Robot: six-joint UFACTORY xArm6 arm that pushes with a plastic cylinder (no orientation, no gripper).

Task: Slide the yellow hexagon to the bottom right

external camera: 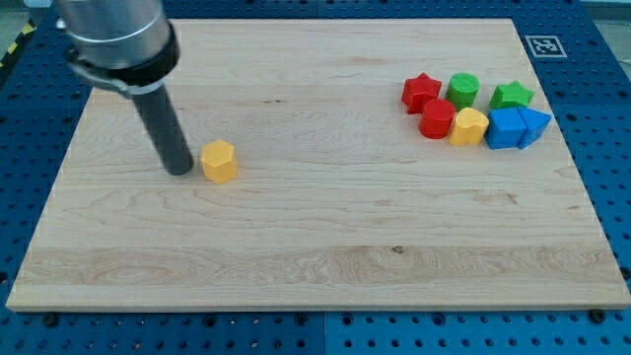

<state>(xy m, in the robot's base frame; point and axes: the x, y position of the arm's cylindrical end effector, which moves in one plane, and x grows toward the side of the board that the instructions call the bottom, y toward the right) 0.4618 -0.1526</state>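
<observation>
Just left of the yellow hexagon [219, 161], my tip [180, 170], near the board [315, 266]'s left edge.

A robotics lab, plainly — a wooden table [325, 247] laid on a blue perforated bench [601, 118], a printed fiducial marker [542, 45] at two o'clock — and hazard striping [18, 44] at ten.

The board [315, 247] is pale wood with fine grain lines, on a blue pegboard table [601, 108] dotted with holes. My tip [180, 172] is dark grey to black. The hexagon [219, 161] is orange-yellow. At the view's right: a red star [421, 92], a red block [437, 118], a green cylinder [462, 90], a green star [512, 96], a yellow block [468, 127], two blue blocks [518, 128]. A black-and-white tag [542, 44] sits at the corner.
</observation>
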